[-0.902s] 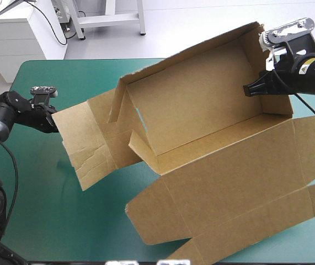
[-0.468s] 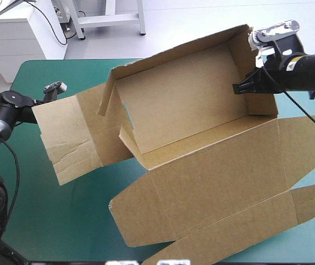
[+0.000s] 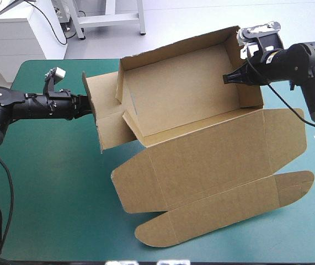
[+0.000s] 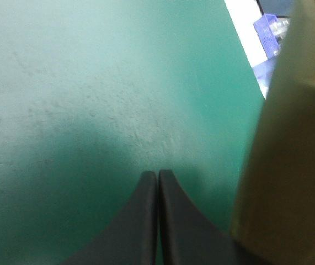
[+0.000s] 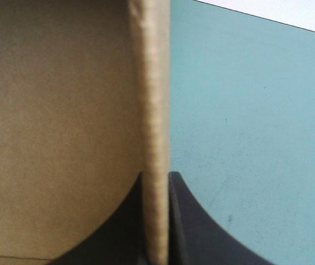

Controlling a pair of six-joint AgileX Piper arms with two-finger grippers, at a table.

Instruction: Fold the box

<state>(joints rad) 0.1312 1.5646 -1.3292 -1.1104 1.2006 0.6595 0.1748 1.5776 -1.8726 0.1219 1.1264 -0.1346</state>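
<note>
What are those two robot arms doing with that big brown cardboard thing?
They are folding a brown box out of a flat sheet. The right gripper is shut on the box's right end wall, with the board between its fingers. The left gripper, its fingers shut together, seems to press on the outside of the raised left end flap. The back wall stands up, and the wide lid hangs sloping down over the teal-green table.

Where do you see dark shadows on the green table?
High view: the box throws a soft shadow on the teal-green cover along its near flaps. Left wrist view: a dark patch lies on the cover just ahead of the left end effector. Right wrist view: none clear.
</note>
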